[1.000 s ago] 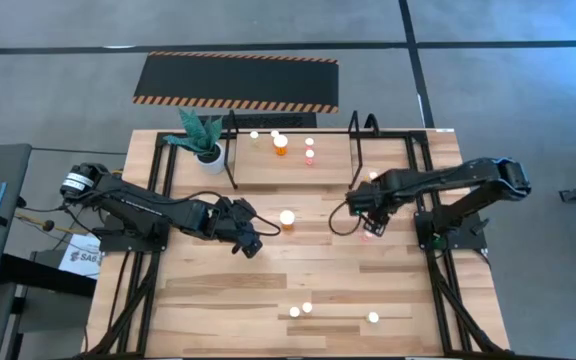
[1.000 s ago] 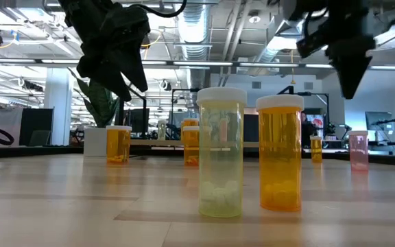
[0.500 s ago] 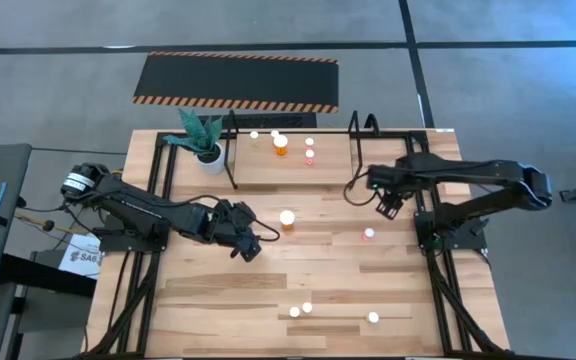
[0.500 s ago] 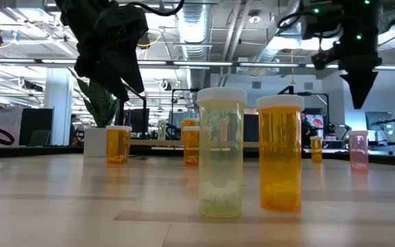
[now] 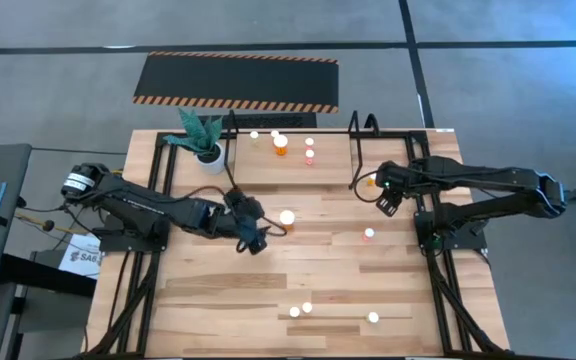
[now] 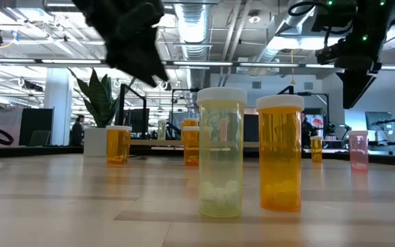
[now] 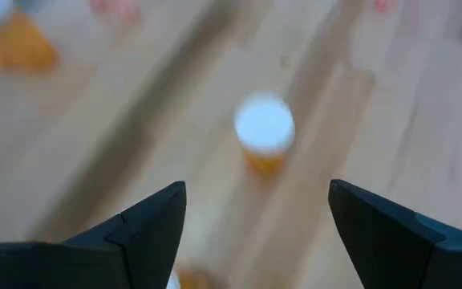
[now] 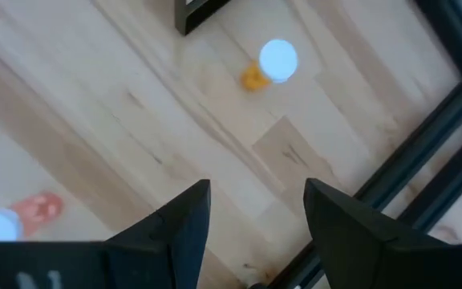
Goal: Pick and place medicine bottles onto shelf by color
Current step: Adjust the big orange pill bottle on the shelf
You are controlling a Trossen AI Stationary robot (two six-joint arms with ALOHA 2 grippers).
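Observation:
An orange medicine bottle (image 5: 287, 217) with a white cap stands on the table just right of my left gripper (image 5: 257, 240). In the left wrist view that gripper (image 7: 255, 189) is open, with the bottle (image 7: 265, 136) ahead of its fingers and apart from them. My right gripper (image 5: 386, 204) hangs open above the table by the shelf's right upright. A small orange bottle (image 8: 269, 64) stands beyond it and a pink bottle (image 5: 369, 235) nearer the front. The shelf (image 5: 293, 165) carries five bottles (image 5: 280, 143).
Three more bottles (image 5: 306, 309) stand near the table's front edge; two of them, a yellow one (image 6: 220, 154) and an orange one (image 6: 280, 154), fill the low view. A potted plant (image 5: 203, 140) stands left of the shelf. Black frame rails (image 5: 428, 200) run under the right arm.
My right gripper has drawn back from above the pink bottle toward the table's right and far side, staying open; the bottle stands where it was. My left gripper has rolled about its wrist and now points at the orange bottle, staying open.

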